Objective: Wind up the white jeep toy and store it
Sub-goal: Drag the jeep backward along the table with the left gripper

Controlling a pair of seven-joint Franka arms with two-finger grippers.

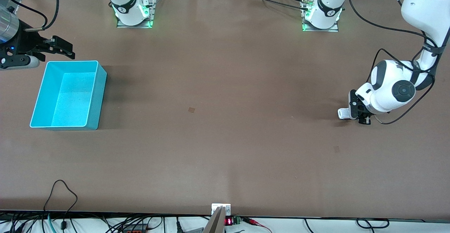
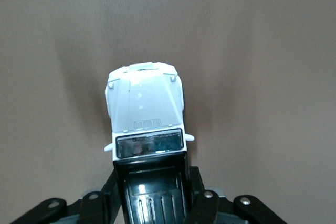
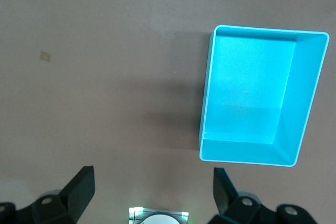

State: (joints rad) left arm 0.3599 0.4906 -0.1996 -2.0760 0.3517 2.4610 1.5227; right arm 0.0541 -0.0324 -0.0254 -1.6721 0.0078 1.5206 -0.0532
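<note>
Nearest the front camera among the task's things, the left pincer (image 1: 357, 115) stands low at the brown tabletop (image 1: 218, 148), toward the left arm's end, its jaws clamped on the rear of the white jeep toy (image 2: 147, 114), a tiny white car with a black ribbed roof panel and dark windscreen. In the left wrist view the bonnet projects forward of the black fingers (image 2: 207, 203); whether the wheels touch the tabletop cannot be told. Well apart, toward the right arm's end, sits the open turquoise plastic bin (image 1: 93, 97), with nothing visible inside. The right pincer (image 1: 56, 46), jaws apart and holding nothing, hangs beside the bin's edge and waits. Judged risks: the grip takes only the roof's rear part, so the toy may pivot or slip during winding; a wound toy released carelessly could roll off before it reaches the bin.
</note>
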